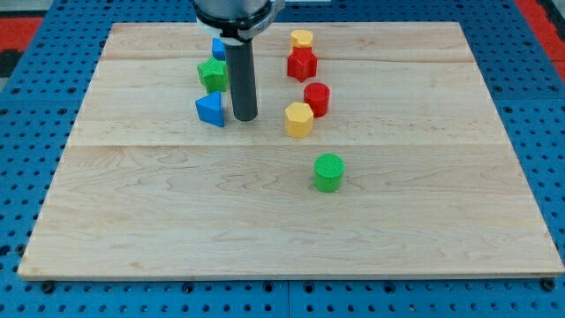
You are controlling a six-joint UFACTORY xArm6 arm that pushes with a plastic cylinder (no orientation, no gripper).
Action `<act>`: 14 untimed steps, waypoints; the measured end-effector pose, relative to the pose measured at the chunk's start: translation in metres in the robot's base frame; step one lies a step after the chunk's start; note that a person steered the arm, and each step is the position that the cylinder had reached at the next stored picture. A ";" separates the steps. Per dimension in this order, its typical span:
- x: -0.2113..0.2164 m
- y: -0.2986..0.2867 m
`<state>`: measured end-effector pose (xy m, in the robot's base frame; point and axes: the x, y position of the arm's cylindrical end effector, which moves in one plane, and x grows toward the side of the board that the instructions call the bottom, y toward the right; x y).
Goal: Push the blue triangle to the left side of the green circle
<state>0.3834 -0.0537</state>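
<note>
The blue triangle lies on the wooden board, left of centre in the upper half. The green circle stands near the middle of the board, well to the right of and below the triangle. My tip rests on the board just right of the blue triangle, a small gap apart from it. The dark rod rises straight up from there to the view's top.
A green block sits just above the triangle, with a blue block behind it, partly hidden by the rod. A yellow block, a red cylinder, a red block and a yellow block stand to the right.
</note>
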 end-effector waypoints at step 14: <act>-0.005 -0.043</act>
<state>0.3780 -0.0964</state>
